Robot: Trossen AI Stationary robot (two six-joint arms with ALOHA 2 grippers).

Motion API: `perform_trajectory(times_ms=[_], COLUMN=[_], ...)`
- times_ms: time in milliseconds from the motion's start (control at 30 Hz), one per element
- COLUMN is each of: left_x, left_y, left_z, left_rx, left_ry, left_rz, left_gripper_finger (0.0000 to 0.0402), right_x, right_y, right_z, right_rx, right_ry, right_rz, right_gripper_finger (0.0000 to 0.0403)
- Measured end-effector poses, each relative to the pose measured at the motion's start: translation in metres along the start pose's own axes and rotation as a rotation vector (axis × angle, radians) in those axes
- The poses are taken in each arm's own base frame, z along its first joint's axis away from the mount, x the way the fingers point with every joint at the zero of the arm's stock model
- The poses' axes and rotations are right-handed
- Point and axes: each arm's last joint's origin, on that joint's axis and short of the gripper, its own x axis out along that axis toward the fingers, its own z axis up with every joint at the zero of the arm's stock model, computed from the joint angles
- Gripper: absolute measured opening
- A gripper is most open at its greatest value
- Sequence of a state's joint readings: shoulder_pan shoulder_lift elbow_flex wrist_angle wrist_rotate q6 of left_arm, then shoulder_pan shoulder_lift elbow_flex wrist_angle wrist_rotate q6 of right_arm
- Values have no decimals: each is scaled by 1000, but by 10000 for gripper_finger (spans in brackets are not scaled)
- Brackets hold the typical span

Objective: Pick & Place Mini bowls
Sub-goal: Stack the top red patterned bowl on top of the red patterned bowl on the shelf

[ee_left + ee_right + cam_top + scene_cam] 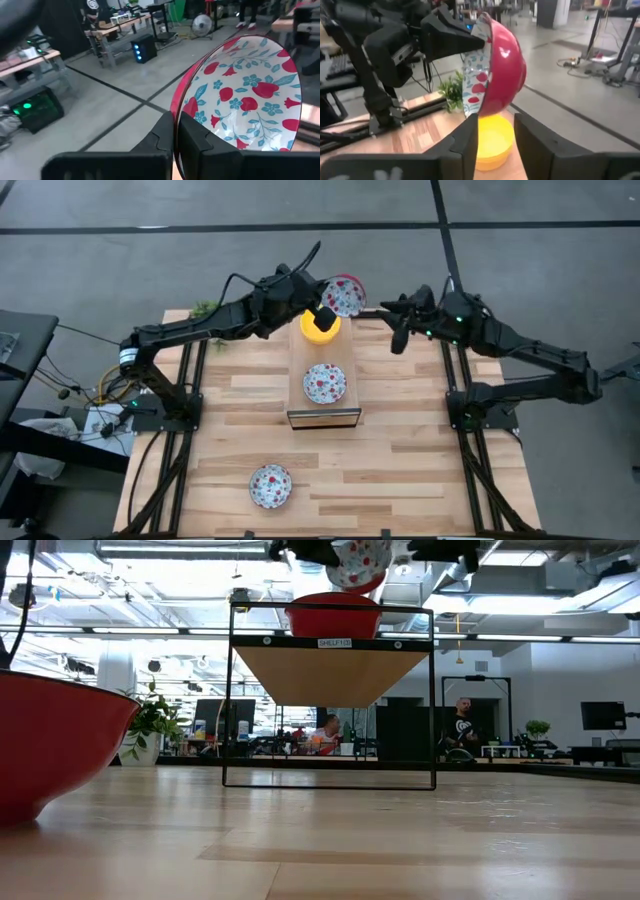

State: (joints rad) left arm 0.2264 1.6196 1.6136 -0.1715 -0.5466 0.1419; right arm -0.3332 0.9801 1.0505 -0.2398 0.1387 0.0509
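My left gripper (323, 314) is shut on a mini bowl (344, 295), white with red-and-blue flowers inside and red outside, held up over the far end of a small shelf stand (323, 416). A yellow bowl (320, 328) sits on the shelf's far end, right under it. A second floral bowl (324, 383) sits mid-shelf. A third (270, 485) rests on the table near the near edge. My right gripper (398, 337) hangs open to the right of the shelf's far end, facing the held bowl (492, 70) and touching nothing. My left gripper holds the floral bowl by its rim (176, 107), one finger inside (197, 142) and one on the red outside (160, 137). The bowl is lifted clear and tipped on edge, its opening turned sideways, above the yellow bowl (492, 142).
A small green plant (206, 308) stands at the table's far left corner, behind the left arm. In the low view the near floral bowl's red outside (40, 740) fills the left, with the shelf stand (330, 690) behind. Bare wood lies right of the shelf.
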Motion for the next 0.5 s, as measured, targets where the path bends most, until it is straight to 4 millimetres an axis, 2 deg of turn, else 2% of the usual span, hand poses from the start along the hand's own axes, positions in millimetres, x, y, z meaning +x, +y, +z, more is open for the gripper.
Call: perform_trajectory(times_ms=[233,500], left_x=[0,0], left_y=[1,0], left_z=[-2,-2], left_rx=[40,41], left_ry=[11,12], left_rz=[30,30], left_gripper_finger=[8,8], right_x=[21,39], right_y=[3,7], right_z=[18,29], right_rx=[-30,-42], right_ry=[34,37], right_rz=[-29,-67], right_gripper_finger=[165,167])
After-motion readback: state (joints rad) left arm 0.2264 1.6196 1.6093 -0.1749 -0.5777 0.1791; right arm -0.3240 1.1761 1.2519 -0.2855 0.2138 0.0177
